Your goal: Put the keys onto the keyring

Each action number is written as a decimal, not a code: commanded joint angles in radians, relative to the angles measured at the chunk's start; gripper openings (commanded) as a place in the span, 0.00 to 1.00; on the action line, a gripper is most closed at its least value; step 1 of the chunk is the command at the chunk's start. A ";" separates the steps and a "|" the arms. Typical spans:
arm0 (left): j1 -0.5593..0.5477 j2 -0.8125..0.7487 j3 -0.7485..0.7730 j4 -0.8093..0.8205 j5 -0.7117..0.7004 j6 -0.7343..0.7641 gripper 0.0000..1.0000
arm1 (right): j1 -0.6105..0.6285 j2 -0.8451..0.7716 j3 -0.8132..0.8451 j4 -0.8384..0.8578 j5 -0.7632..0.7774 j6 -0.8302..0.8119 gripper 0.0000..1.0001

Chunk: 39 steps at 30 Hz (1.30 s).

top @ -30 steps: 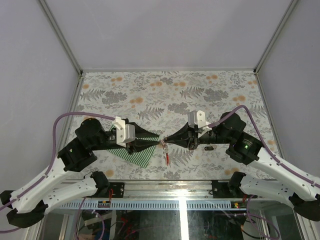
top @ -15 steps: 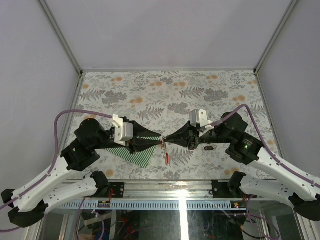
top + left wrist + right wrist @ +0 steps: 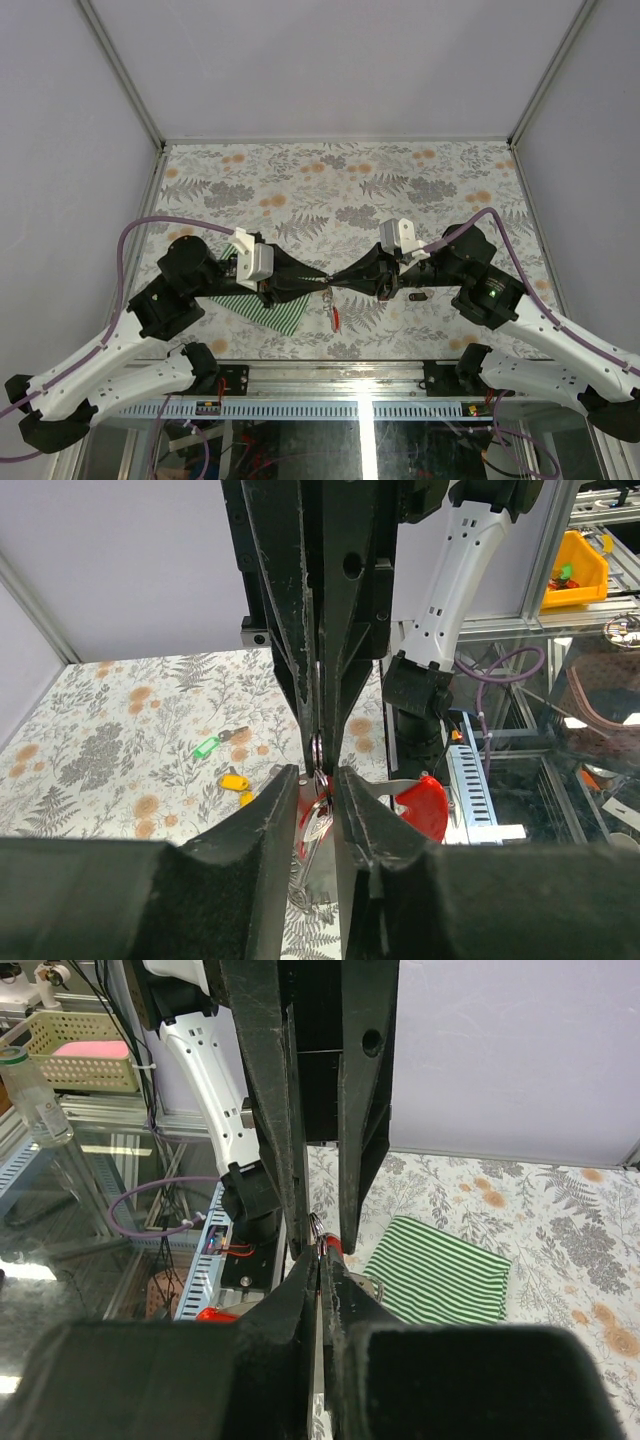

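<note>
Jaws of the right gripper (image 3: 318, 1260) pinch the keyring (image 3: 318, 802); those of the left gripper (image 3: 317, 776) flank it narrowly, hold unclear.

Thin keyring (image 3: 318, 752), red tag (image 3: 335, 318) dangling, hangs aloft; green key (image 3: 207, 747) and yellow key (image 3: 235, 781) lie flat below.

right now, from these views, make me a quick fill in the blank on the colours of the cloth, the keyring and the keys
1. The cloth has white and ____ stripes.
2. The keyring held between the two arms' fingertips carries a ____ tag.
3. In the left wrist view, the green key lies beside a ____ key.
Missing words: green; red; yellow.
</note>
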 commanded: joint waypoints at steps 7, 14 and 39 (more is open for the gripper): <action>-0.007 0.021 0.006 0.062 0.021 -0.003 0.08 | -0.002 -0.018 0.035 0.093 -0.030 0.010 0.00; -0.007 0.029 0.008 0.061 0.038 0.000 0.00 | -0.002 -0.019 0.035 0.083 -0.036 0.008 0.00; -0.007 0.077 0.142 -0.199 0.030 0.146 0.00 | -0.001 -0.042 0.069 -0.090 0.030 -0.094 0.13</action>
